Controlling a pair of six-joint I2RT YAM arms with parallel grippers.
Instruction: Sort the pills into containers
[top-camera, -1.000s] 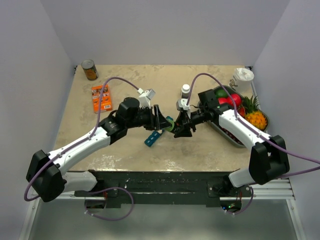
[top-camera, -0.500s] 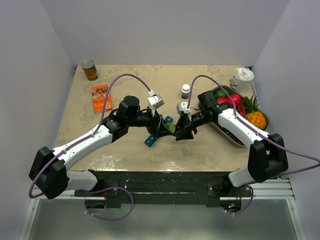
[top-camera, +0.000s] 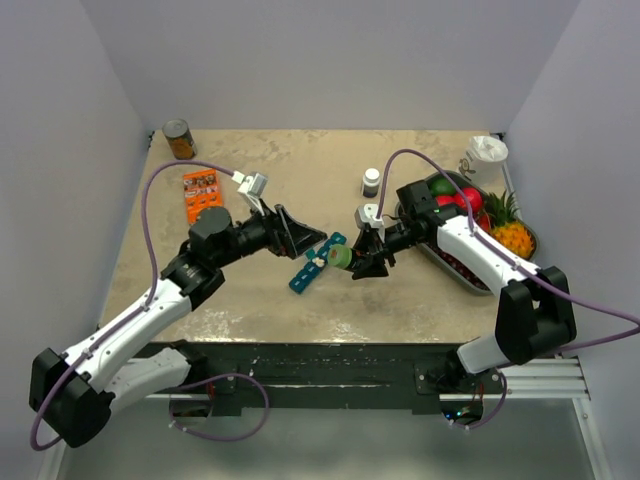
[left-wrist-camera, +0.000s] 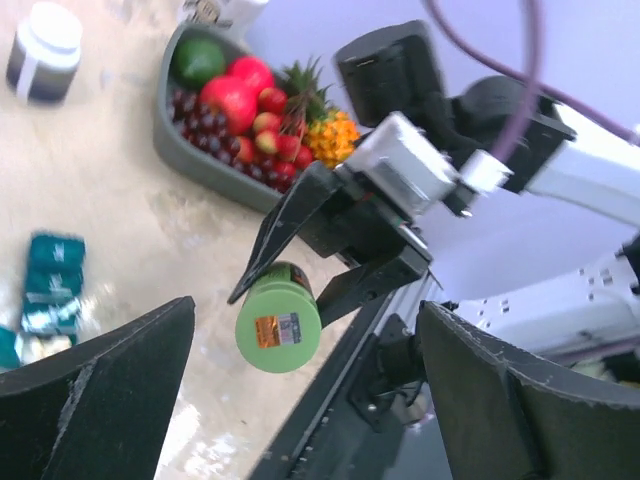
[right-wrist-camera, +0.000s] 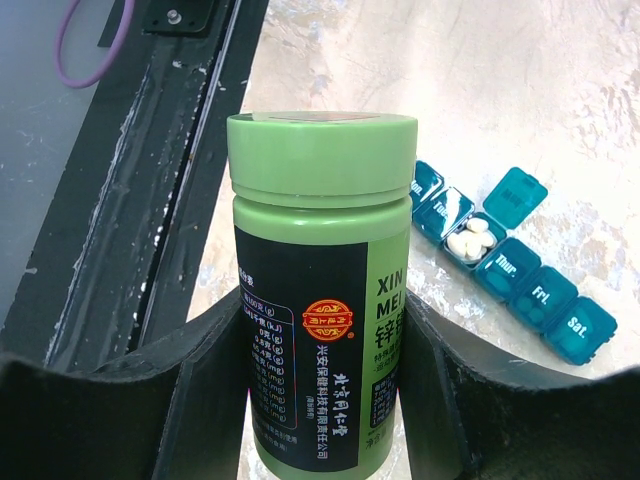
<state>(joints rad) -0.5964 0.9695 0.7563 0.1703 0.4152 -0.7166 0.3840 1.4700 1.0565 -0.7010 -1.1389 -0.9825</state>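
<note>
You have two claws and two bottles in play, with one strip of containers (top-camera: 312, 265). The strip lies near the middle of the tabletop, its long axis running from 7 o'clock to 1 o'clock in the top view. The right wrist view shows six of its teal compartments, the rest hidden behind the bottle. One lid is raised there, with white pills lying in that compartment.

Your right claw (top-camera: 362, 255) is clamped on the green pill bottle (top-camera: 340, 257) – cap on, cap end pointing toward 9 o'clock, held just at 3 o'clock of the strip's far end. Your left claw (top-camera: 308, 240) hangs at 11 o'clock of the strip with its fingers spread wide and nothing between them, facing the bottle across a small gap.

A white-capped bottle (top-camera: 371, 181) stands at 12 o'clock of the right claw. The grey fruit tray (top-camera: 428, 252) crowds the right edge – one tin can (top-camera: 179, 139) sits in the far left corner, and one orange packet (top-camera: 203, 195) lies near it. Bare tabletop lies between the strip and the near edge at 6 o'clock.
</note>
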